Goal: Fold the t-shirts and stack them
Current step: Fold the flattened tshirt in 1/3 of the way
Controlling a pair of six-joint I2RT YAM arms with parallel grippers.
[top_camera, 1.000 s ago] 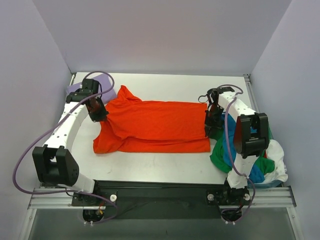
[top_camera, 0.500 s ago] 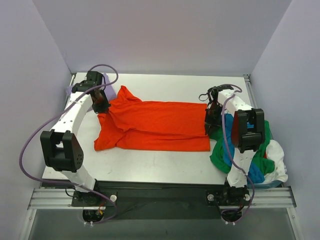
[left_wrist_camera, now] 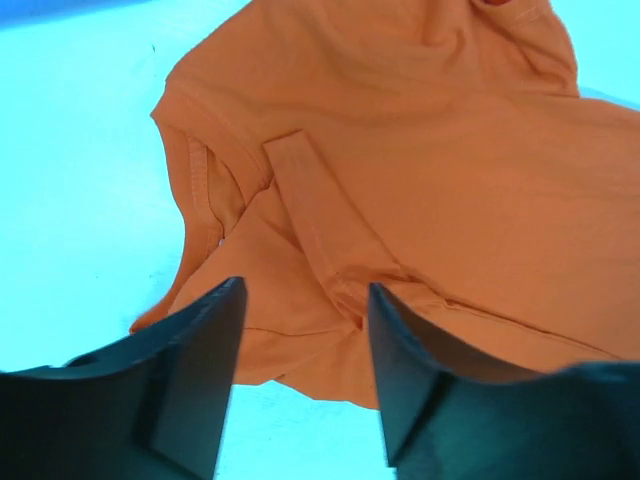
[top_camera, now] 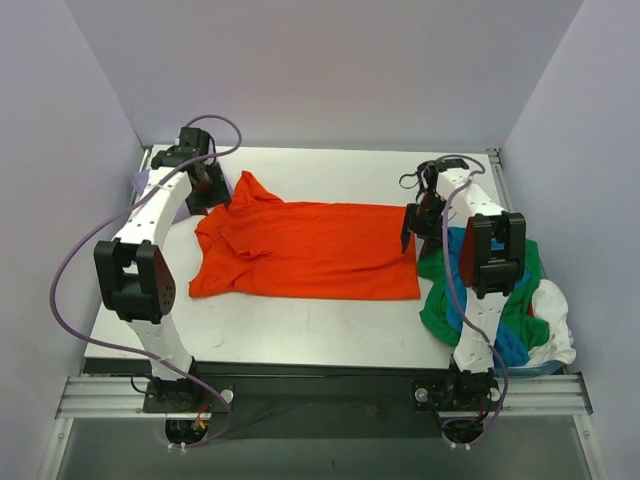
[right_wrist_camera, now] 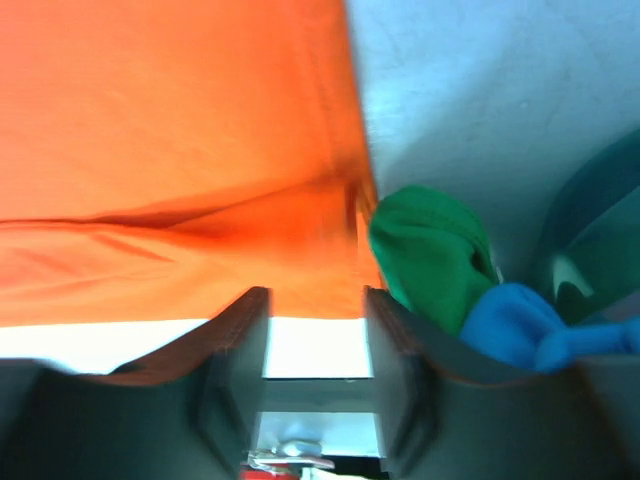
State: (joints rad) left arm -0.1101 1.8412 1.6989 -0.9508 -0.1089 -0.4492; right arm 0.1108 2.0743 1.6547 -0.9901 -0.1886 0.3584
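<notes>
My left gripper (left_wrist_camera: 305,305) and right gripper (right_wrist_camera: 315,315) hang spread and empty over the orange-red t-shirt (top_camera: 310,250) at frame centre; I should flatten the rumpled sleeve (left_wrist_camera: 300,215) at its left end before folding.

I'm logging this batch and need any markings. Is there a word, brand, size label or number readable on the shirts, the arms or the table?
No text can be read in any view.
orange-red t-shirt: plain cloth, no print or tag showing.
pile of green, blue and white shirts: plain, no text showing.
left arm, right arm, table: no legible marking; any would be too small to tell.
</notes>
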